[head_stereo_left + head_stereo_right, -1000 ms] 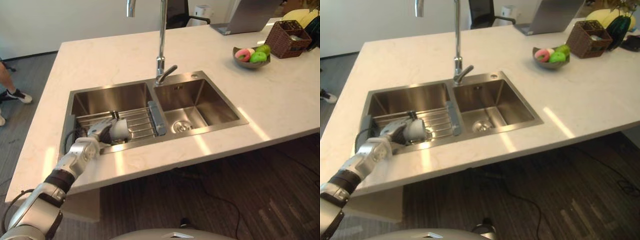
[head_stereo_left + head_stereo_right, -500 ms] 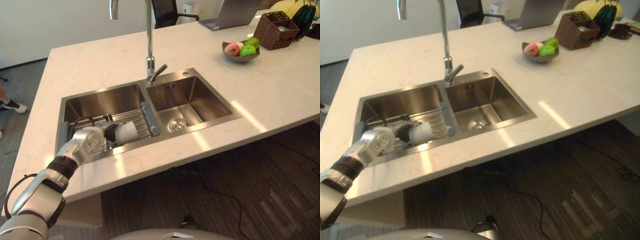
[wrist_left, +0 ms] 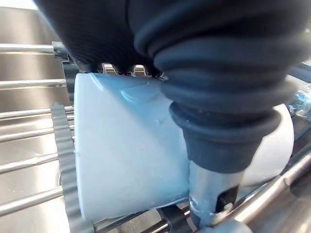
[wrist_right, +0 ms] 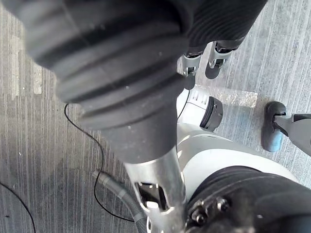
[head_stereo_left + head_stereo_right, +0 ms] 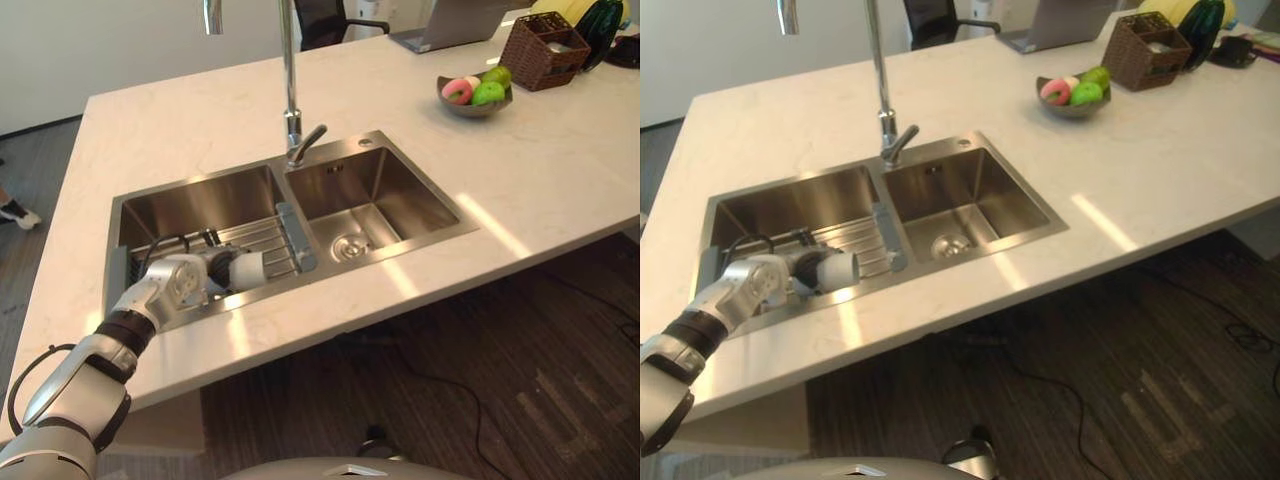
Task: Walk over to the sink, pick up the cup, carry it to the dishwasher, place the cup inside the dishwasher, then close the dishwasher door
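Observation:
A white cup (image 5: 248, 268) lies on its side on the wire rack (image 5: 265, 240) in the left basin of the steel sink (image 5: 420, 248). My left hand (image 5: 185, 282) reaches into that basin and is shut on the cup. In the left wrist view the thumb (image 3: 214, 145) crosses the cup's white wall (image 3: 126, 160) and the fingers curl round its far side. My right hand (image 4: 121, 63) hangs low over the floor, away from the counter, holding nothing, fingers relaxed.
A tall faucet (image 5: 289, 90) rises behind the divider between the basins. On the pale counter at the far right stand a fruit bowl (image 5: 475, 92), a wicker basket (image 5: 545, 45) and a laptop (image 5: 450, 18). A person's shoe (image 5: 12, 211) shows at the far left.
The camera has shifted, so the whole scene has moved in view. My left hand has stayed on the cup at the rack, and its wrist has rolled a little.

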Motion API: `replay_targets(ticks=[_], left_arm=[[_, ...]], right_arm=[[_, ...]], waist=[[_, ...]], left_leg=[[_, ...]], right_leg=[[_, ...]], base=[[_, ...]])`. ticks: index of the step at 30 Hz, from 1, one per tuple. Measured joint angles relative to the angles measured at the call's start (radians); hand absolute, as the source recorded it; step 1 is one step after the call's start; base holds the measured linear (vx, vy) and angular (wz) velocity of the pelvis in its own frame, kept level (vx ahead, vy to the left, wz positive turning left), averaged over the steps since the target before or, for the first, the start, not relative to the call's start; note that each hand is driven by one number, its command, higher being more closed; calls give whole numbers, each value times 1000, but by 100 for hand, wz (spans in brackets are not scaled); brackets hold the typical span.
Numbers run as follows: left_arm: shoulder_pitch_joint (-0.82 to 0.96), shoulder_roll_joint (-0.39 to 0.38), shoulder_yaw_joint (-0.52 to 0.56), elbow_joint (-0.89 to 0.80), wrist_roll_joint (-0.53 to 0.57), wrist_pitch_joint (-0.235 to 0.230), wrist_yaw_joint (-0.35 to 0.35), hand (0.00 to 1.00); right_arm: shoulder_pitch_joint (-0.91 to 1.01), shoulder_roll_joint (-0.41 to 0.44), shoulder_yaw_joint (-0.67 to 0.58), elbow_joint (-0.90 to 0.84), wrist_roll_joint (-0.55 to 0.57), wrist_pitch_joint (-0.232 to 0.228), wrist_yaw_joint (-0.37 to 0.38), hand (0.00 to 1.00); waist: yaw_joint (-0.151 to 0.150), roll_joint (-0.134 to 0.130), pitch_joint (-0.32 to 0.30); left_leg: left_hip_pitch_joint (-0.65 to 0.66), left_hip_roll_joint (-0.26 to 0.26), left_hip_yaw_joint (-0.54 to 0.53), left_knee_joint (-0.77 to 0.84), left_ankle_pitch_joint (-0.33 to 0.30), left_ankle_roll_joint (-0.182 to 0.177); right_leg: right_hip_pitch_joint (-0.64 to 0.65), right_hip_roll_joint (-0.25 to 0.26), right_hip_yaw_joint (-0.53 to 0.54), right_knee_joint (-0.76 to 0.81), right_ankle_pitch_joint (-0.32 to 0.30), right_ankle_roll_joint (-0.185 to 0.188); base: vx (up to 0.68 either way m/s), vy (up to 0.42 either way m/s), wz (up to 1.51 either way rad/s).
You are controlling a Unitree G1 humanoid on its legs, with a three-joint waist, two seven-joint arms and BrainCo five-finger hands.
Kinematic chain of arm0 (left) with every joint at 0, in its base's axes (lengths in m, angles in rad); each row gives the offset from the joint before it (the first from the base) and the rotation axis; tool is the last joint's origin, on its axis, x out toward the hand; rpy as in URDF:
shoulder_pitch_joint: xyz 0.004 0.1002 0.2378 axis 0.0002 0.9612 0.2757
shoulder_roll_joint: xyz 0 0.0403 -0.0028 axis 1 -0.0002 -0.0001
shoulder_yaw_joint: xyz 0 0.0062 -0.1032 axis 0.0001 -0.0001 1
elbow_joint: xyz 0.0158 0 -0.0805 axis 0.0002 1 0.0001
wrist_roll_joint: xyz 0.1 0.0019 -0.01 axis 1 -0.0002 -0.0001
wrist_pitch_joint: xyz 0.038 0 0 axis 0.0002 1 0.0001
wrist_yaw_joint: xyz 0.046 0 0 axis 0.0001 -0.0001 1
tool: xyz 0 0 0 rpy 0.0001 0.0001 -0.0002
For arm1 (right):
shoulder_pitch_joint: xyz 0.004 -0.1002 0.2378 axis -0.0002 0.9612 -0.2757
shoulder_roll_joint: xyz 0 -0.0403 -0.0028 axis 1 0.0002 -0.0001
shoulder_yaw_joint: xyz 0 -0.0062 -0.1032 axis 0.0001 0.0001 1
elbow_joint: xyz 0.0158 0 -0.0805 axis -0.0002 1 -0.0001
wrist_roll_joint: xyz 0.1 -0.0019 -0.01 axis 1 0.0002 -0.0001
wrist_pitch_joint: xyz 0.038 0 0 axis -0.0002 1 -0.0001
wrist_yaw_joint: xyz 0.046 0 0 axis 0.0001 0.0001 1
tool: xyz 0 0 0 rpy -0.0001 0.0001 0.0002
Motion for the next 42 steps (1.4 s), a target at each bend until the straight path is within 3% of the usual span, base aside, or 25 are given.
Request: replay_targets(ticks=[1, 12, 15, 18, 19, 22, 24, 26, 30, 32, 36, 42], left_arm=[[0, -2, 0, 0, 0, 2, 1, 100], [3, -11, -3, 0, -5, 12, 16, 100], [22, -11, -11, 1, -61, 7, 88, 100], [58, -12, -6, 1, -194, -2, 197, 100], [92, -20, 27, -17, -300, -7, 245, 100], [188, -79, 157, -126, -632, -39, 272, 100], [259, -168, 271, -267, -881, -117, 273, 100], [269, -189, 325, -345, -968, -173, 287, 100], [277, -198, 535, -528, -1113, -262, 364, 100], [277, -199, 591, -577, -1150, -279, 398, 100], [331, -200, 730, -677, -1222, -289, 471, 100], [453, -201, 902, -749, -1231, -289, 540, 100]], right_arm=[[0, 0, 0, 0, 0, 0, 0, 0], [-1, -4, 2, 0, 2, 0, 0, 0], [-1, -6, 3, 0, 2, 0, -1, 0], [-1, -5, 4, 1, 2, 1, -2, 0], [-1, -4, 3, 1, 2, 1, -2, 0], [-1, 2, -8, 3, 2, 3, -1, 0], [3, 13, -48, 7, 1, 5, 1, 0], [5, 17, -87, 9, -6, 6, 5, 0], [-2, 15, -158, -5, -19, 5, 40, 0], [-3, 15, -177, -5, -19, 5, 46, 0], [-6, 16, -198, -4, -47, 5, 49, 0], [-6, 30, -224, 4, -110, 4, 49, 0]], waist=[[0, 0, 0], [2, -2, 2], [2, -2, 2], [5, 1, 1], [10, 0, 1], [28, -8, 7], [53, -14, 7], [70, -15, 8], [117, -17, 7], [129, -18, 6], [173, -23, -5], [226, -25, -32]], left_leg=[[0, 0, 0, 0, 0, 0], [1, 0, 1, -1, 0, 0], [2, 0, 2, -1, 0, 0], [1, 0, 1, -1, 0, 0], [0, 0, -1, -1, 0, 0], [-6, 0, -7, -1, 0, 0], [-19, -3, -30, 0, 4, 3], [-21, -3, -54, 1, 7, 4], [-26, -6, -79, 0, 17, 8], [-34, -7, -103, 0, 24, 9], [-42, -9, -149, -2, 38, 9], [-80, -13, -211, 1, 45, 16]], right_leg=[[0, 0, 0, 0, 0, 0], [-1, 0, 1, -2, 0, 0], [-1, 0, 1, -4, 0, 0], [1, 0, 1, -3, 0, 0], [1, 0, -1, -1, 0, 0], [0, -1, -7, 2, 0, 0], [3, -4, -37, 2, 0, 0], [19, -4, -66, 2, -1, -1], [32, -6, -99, 2, -3, -5], [41, -7, -121, 2, -6, -9], [71, -6, -167, 2, -18, -12], [84, -5, -216, 9, -39, -7]], base=[[-36, -9, 0], [-3, -1, 0], [0, 0, 0], [0, 0, 0], [0, 0, 0], [0, 0, 6], [1, -6, 27], [-9, -13, 35], [-42, -10, 19], [-60, -18, 38], [-66, -22, 35], [-35, -16, 33]])
